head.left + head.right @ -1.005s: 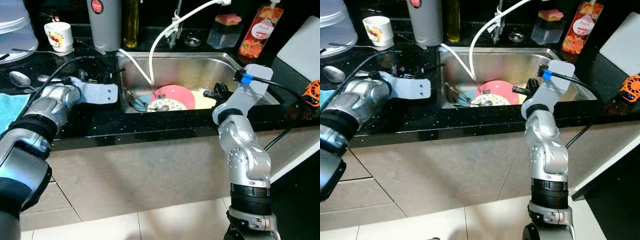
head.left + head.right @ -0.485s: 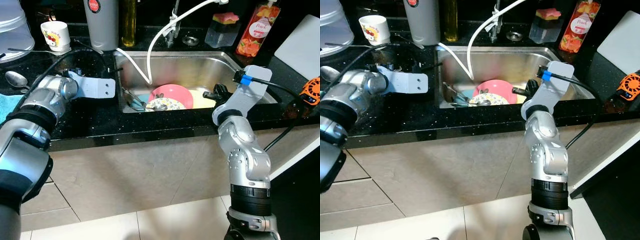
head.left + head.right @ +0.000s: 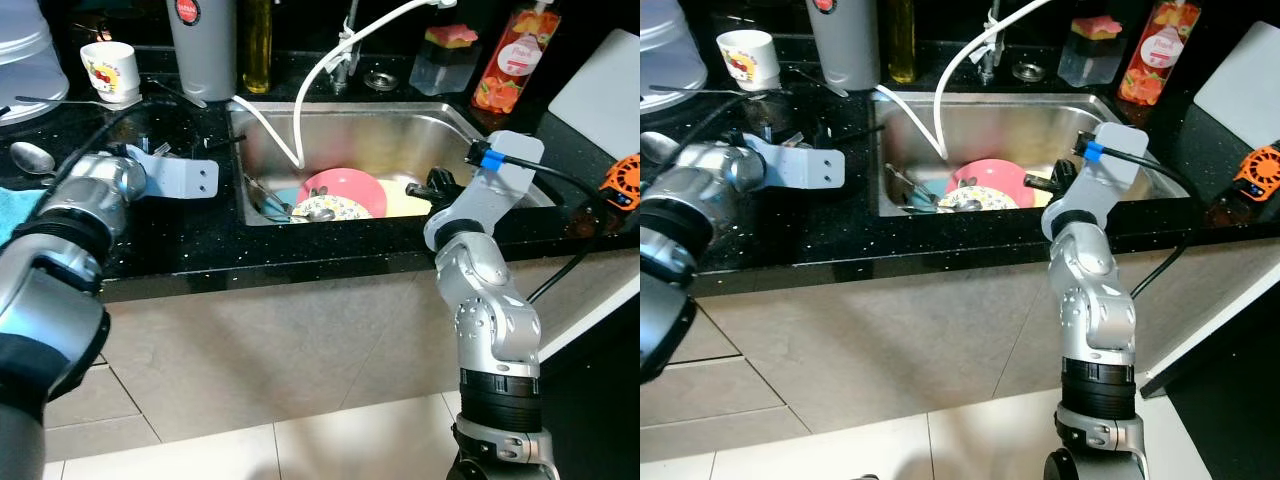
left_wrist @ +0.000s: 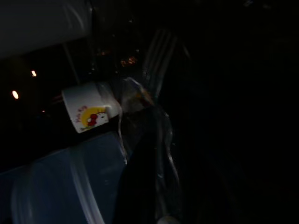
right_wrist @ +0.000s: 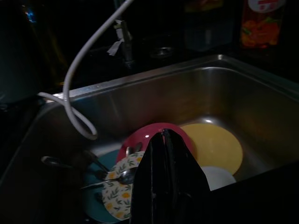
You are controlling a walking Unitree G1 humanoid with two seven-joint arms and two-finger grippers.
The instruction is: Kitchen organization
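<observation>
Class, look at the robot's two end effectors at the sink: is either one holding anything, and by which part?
The right end effector is shut and empty, to the right of the pink plate. Whether the left end effector holds anything cannot be told.

The sink (image 3: 400, 140) is brushed shiny metal; the tabletop (image 3: 200, 240) is glossy speckled black stone; the floor (image 3: 250, 440) is smooth tile.

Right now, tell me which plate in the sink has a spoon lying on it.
The floral patterned plate at the front, white with yellow flowers; a spoon rests on it. The pink plate behind has cutlery on it too; the yellow plate carries nothing.
</observation>
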